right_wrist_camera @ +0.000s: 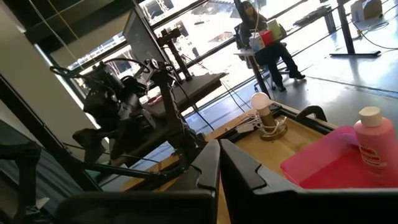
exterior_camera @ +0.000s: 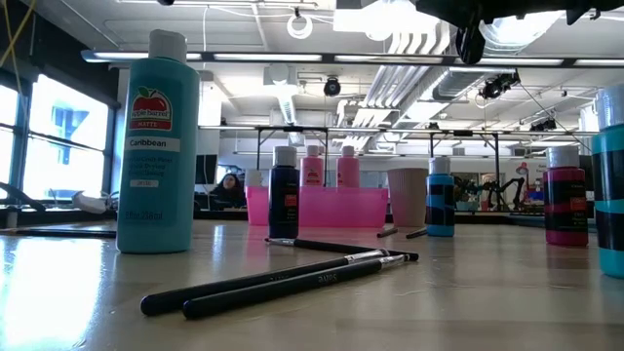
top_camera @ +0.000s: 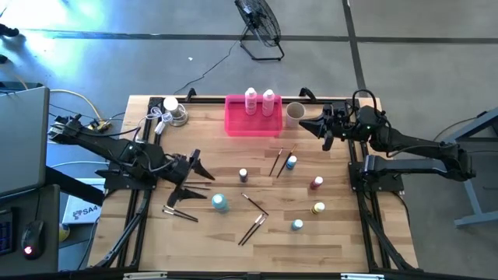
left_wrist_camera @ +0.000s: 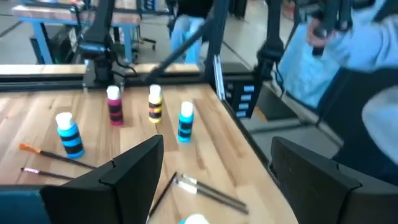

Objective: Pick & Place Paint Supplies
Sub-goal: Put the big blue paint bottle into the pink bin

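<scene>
Left gripper (top_camera: 201,173) spread wide, hovering near the tall teal white-capped plastic bottle (top_camera: 220,202), which stands upright beside thin brown paintbrushes (top_camera: 254,227). Probably next grab: descend straddling the bottle, squeeze mid-body. Farther off, right gripper (top_camera: 305,124) pressed together near the beige cup.

Pink tray (top_camera: 245,124), beige cup (top_camera: 293,113) (just beside it), floor fan (top_camera: 259,23)
</scene>
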Tool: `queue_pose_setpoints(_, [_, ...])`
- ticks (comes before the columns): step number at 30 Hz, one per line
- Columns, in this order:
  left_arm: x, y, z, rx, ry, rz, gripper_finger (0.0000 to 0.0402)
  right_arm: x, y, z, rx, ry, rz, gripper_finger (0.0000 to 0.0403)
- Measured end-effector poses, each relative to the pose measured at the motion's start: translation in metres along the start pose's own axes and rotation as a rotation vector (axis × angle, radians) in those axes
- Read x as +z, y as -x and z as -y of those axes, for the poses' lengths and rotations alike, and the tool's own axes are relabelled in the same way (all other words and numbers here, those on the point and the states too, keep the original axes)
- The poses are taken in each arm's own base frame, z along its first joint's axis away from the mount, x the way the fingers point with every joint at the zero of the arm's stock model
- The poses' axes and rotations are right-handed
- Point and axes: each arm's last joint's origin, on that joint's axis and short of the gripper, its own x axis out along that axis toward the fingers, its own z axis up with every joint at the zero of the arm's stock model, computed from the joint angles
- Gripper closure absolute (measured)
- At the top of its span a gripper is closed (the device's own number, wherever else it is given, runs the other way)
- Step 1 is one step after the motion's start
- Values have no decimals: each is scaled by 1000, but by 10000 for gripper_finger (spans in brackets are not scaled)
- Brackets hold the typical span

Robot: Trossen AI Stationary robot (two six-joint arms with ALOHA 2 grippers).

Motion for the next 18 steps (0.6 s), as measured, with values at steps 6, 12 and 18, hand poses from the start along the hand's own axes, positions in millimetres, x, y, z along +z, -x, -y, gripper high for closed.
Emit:
queue_pose_setpoints(6, [-13, -3, -2, 15, -51, -127, 108, 0, 0, 0, 0, 0, 0, 398])
queue_pose_setpoints(12, [-21, -17, -3, 24, -58, -189, 108, 0, 0, 0, -1, 1, -1, 398])
queue_pose_setpoints(18, [-31, -33, -4, 28, -57, -254, 108, -1, 0, 1, -7, -1, -14, 398])
